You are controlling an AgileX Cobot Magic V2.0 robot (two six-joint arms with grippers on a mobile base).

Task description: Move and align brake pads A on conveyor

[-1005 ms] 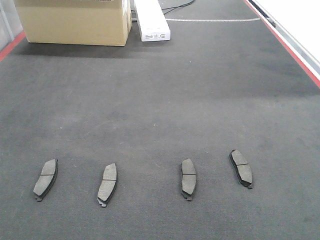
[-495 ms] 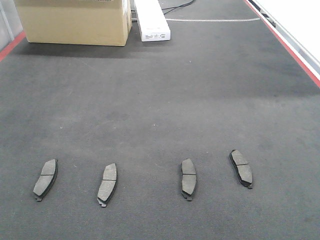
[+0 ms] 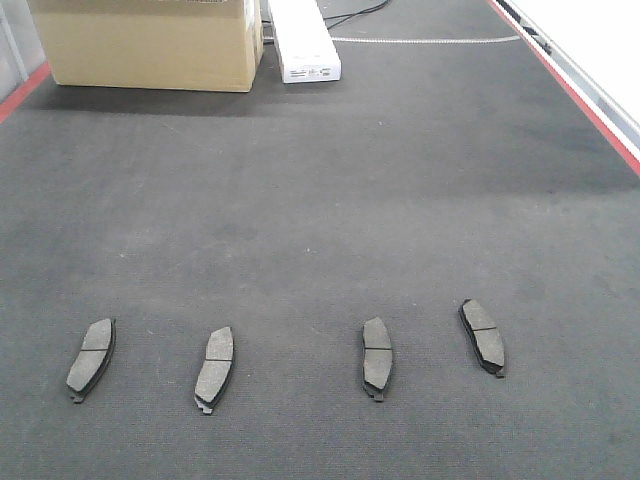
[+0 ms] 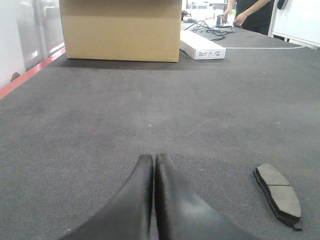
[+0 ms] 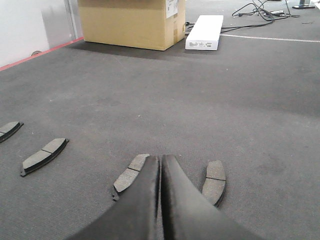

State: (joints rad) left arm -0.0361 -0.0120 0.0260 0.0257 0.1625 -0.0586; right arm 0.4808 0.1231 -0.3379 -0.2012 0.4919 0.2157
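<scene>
Charcoal conveyor point(image 3: 320, 200) carries four brake pads A point(image 3: 378, 358) in a loose row, the rightmost set slightly farther back. Left gripper point(image 4: 153, 162) and right gripper point(image 5: 160, 162) are both closed empty, well above the belt. Cardboard box point(image 3: 150, 40) stands behind.

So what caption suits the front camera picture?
Four brake pads in a loose row on the conveyor.
</scene>
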